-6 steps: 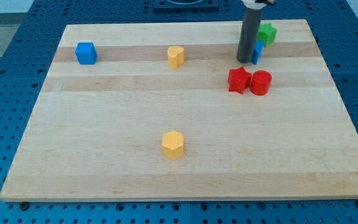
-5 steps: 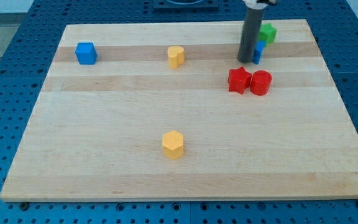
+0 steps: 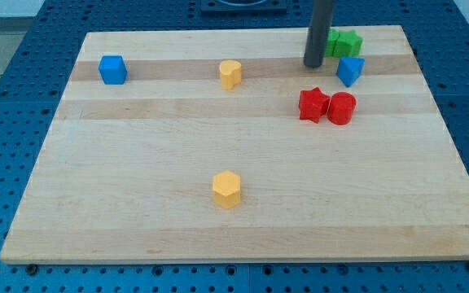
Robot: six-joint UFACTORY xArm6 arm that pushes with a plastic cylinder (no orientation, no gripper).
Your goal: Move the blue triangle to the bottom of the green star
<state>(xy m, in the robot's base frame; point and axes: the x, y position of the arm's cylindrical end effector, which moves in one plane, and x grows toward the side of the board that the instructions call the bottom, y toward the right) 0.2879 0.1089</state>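
Observation:
The blue triangle (image 3: 349,70) lies near the view's top right, just below the green star (image 3: 345,41), close to it or touching. My tip (image 3: 313,65) rests on the board to the left of both, a short gap from the blue triangle. The rod partly hides another green block just left of the star.
A red star (image 3: 313,104) and a red cylinder (image 3: 342,107) sit side by side below the blue triangle. A blue cube (image 3: 112,69) is at the top left, a yellow heart (image 3: 230,73) at top centre, a yellow hexagon (image 3: 227,189) lower centre. The board's top edge (image 3: 218,32) is close behind the star.
My tip has moved up and to the left, off the blue triangle. The triangle, partly hidden by the rod before, now shows in full below the green star.

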